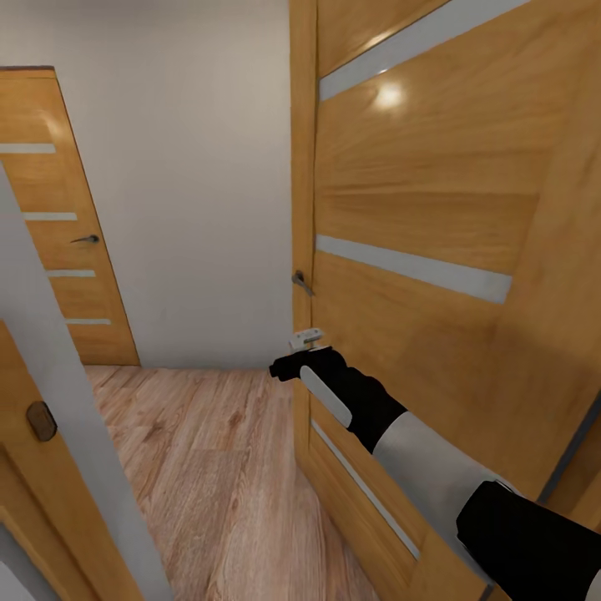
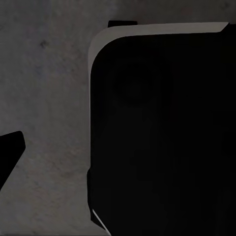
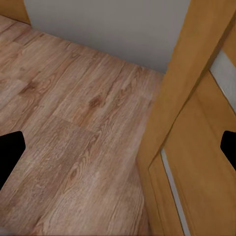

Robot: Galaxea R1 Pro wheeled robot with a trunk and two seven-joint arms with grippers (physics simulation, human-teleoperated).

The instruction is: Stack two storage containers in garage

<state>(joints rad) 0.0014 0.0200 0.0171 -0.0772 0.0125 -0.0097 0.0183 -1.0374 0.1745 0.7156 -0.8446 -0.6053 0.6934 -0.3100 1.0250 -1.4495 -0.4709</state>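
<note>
The two storage containers are out of view. I face a hallway with a light wood plank floor (image 1: 209, 467) and wooden doors. My right gripper (image 1: 280, 367) is stretched forward at the edge of a large wooden door (image 1: 434, 209), just below its metal handle (image 1: 302, 282). In the right wrist view the right gripper (image 3: 120, 155) is open and empty over the planks, beside the door's edge (image 3: 172, 113). In the left wrist view, one fingertip (image 2: 10, 152) of my left gripper sits at the frame's edge over a dim grey speckled surface (image 2: 49, 98), next to a black rounded robot part (image 2: 162, 132).
The large door stands close on the right, its panel crossed by pale glass strips. A second wooden door (image 1: 58, 250) with a handle (image 1: 86, 239) is at the back left. A white wall (image 1: 200, 167) closes the far end. A grey-white frame edge (image 1: 58, 401) slants across the near left.
</note>
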